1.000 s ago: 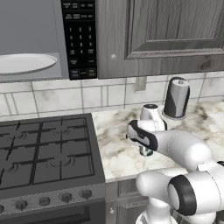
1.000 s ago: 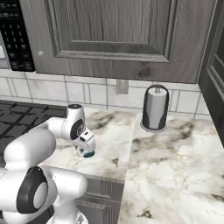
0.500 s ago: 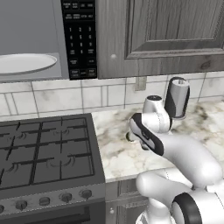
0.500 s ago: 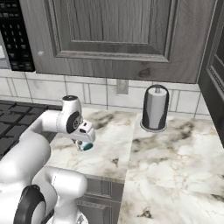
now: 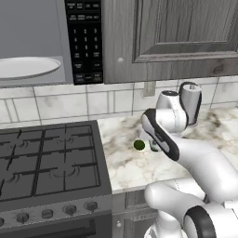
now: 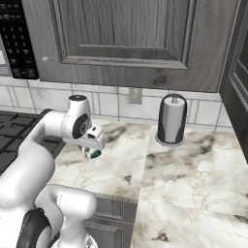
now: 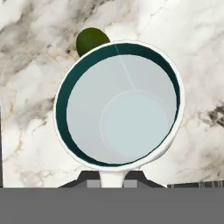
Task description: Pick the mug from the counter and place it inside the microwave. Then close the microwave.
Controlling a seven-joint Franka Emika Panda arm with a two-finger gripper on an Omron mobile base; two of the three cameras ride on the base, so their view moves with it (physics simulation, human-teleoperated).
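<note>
While clamped in pincer (image 6: 92, 151), mug (image 7: 118, 105) above counter (image 7: 197, 57).

Backsplash (image 5: 60, 104): pale rectangular tiles, grey grout, with a wall outlet (image 6: 135, 95) set in it. Above: grey wood wall cabinet (image 6: 131, 41) with raised-panel door. Left: black gas stove (image 5: 49, 158), grate top, knobs along front edge. Paper towel roll on holder (image 6: 172, 120) stands by the backsplash. Light even, no hard shadows.

The round ceramic mug (image 7: 118, 105) is teal-walled, pale inside, white-rimmed; the marble surface (image 7: 39, 127) is white-beige with brown-grey veins; the small ball (image 7: 91, 40) is dark green.
</note>
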